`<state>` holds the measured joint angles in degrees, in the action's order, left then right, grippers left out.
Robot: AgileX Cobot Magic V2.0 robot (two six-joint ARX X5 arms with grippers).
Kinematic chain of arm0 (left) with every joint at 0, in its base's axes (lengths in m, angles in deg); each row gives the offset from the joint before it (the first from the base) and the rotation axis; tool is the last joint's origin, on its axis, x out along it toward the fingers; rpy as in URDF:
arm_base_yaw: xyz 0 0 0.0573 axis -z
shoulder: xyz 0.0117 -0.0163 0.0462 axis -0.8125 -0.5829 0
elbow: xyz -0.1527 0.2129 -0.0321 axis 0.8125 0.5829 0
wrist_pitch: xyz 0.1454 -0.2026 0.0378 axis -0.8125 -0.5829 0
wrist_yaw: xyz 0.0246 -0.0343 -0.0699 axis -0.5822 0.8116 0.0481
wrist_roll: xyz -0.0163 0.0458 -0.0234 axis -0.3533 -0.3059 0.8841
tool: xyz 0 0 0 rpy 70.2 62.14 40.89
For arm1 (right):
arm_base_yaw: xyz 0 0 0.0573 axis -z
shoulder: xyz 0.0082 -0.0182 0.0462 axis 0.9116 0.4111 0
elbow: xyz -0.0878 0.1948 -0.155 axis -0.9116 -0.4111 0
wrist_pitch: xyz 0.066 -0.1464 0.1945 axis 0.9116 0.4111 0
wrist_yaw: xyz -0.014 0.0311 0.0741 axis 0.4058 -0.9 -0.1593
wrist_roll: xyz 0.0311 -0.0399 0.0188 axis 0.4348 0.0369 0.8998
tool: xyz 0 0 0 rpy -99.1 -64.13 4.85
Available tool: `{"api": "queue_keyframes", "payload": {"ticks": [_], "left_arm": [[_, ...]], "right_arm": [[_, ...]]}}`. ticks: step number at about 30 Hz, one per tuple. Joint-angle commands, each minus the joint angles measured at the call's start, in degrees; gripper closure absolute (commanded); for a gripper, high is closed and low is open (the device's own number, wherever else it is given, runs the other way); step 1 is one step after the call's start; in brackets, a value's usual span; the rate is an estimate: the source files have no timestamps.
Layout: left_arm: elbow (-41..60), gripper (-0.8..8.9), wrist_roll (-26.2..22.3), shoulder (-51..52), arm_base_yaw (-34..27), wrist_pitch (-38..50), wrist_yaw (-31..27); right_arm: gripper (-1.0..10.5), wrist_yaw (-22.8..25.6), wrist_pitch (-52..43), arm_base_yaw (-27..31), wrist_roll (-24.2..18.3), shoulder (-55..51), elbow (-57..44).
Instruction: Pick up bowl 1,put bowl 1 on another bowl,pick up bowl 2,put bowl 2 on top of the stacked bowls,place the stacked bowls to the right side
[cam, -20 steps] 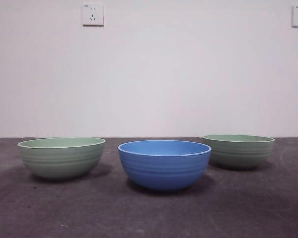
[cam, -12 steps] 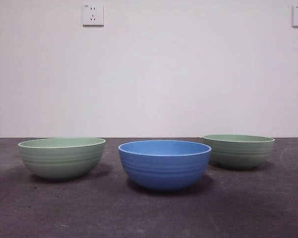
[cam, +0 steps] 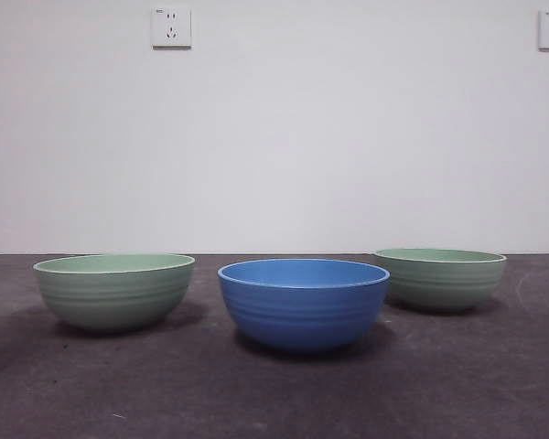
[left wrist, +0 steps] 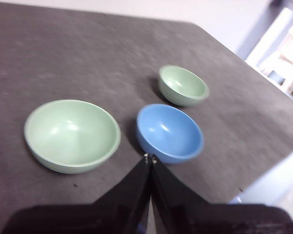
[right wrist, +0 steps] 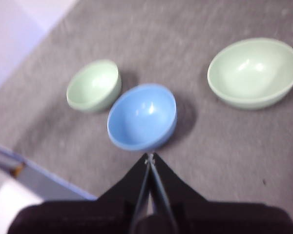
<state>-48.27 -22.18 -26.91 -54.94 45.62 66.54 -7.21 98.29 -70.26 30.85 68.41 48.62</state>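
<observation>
Both my left gripper (left wrist: pixel 150 159) and right gripper (right wrist: pixel 150 157) hang back from the blue bowl (cam: pixel 303 303), jaws pressed together, holding nothing; a green bowl (cam: pixel 113 289) sits either side.

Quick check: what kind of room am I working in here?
Probably a bare lab or test room: a plain white wall with power sockets, and a dark felt-like table holding only three bowls.

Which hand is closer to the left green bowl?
Left. The left hand hovers near the left green bowl; the right hand is across the blue bowl from it, farther away.
</observation>
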Motion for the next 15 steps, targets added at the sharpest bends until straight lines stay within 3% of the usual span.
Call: {"api": "queue_keyframes", "payload": {"ticks": [1,7,14,15], "left_arm": [[-2.0,8.21,-5.6,-2.2,-0.1,-3.2,2.6],[-5.6,8.21,-11.5,-6.4,-0.1,-11.3,3.8],[-6.4,8.10,-11.7,-7.5,-0.1,-12.5,3.3],[-6.4,7.88,-11.7,-7.5,-0.1,-12.5,3.3]], "right_arm": [[9.6,-0.1,5.5,-0.2,-7.5,2.4,3.5],[9.6,-0.1,9.8,-0.2,-9.0,4.9,5.7],[9.3,-0.1,9.8,-0.2,-8.7,5.1,5.7],[8.8,-0.1,9.8,-0.2,-8.7,5.1,5.7]]}}
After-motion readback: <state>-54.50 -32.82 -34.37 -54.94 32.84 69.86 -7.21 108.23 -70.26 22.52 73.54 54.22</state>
